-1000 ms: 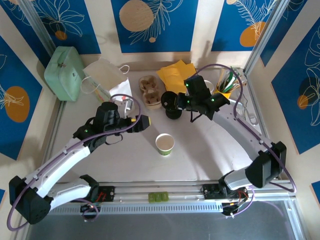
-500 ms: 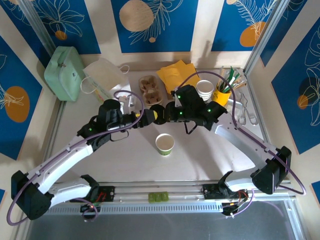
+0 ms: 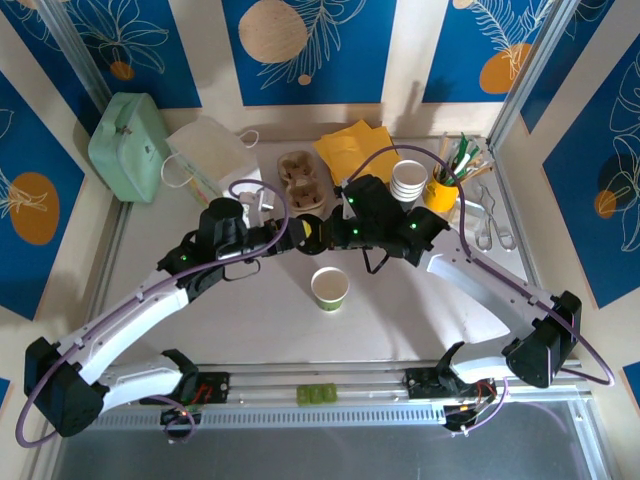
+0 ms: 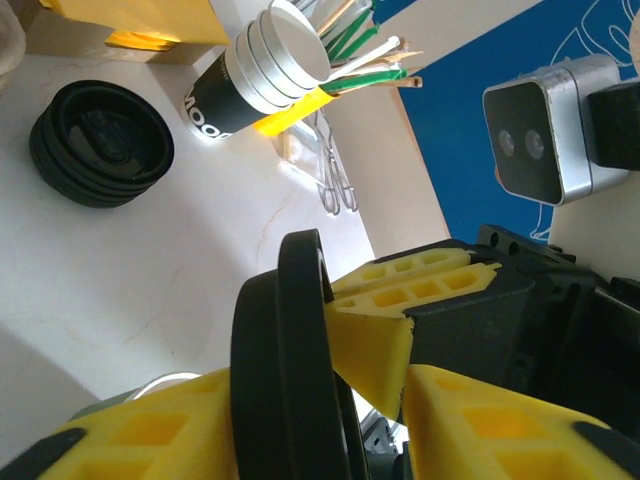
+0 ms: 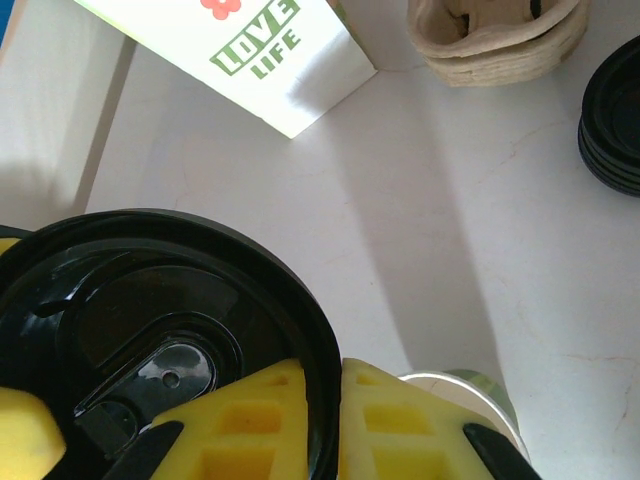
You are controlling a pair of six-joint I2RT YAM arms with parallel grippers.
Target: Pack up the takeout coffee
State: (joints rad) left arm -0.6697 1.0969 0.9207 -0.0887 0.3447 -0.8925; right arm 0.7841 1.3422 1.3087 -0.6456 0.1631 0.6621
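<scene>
Okay, the white table (image 3: 260,325) from above: plenty of bare top in the middle, the white paper bag (image 3: 210,150) at the far left, the brown pulp cup carrier (image 3: 300,180) and a stack of black lids (image 4: 100,145) toward the back. My two arms meet mid-table. The right gripper (image 3: 330,231) is pinched tight on the rim of the round black plastic lid (image 5: 150,300). The left gripper (image 4: 320,430) has its yellow fingers either side of that same lid, set narrow — whether both pads actually bear on it, I can't tell. The lid is held roughly flat between them.

The small paper cup with the light-green side (image 3: 330,288) sits upright and open just nearward of the lid, a touch to the right arm's side, well apart from the front rail. So I reckon the lid must be carried across and brought down over the rim — open room all round the cup, clutter only behind.
</scene>
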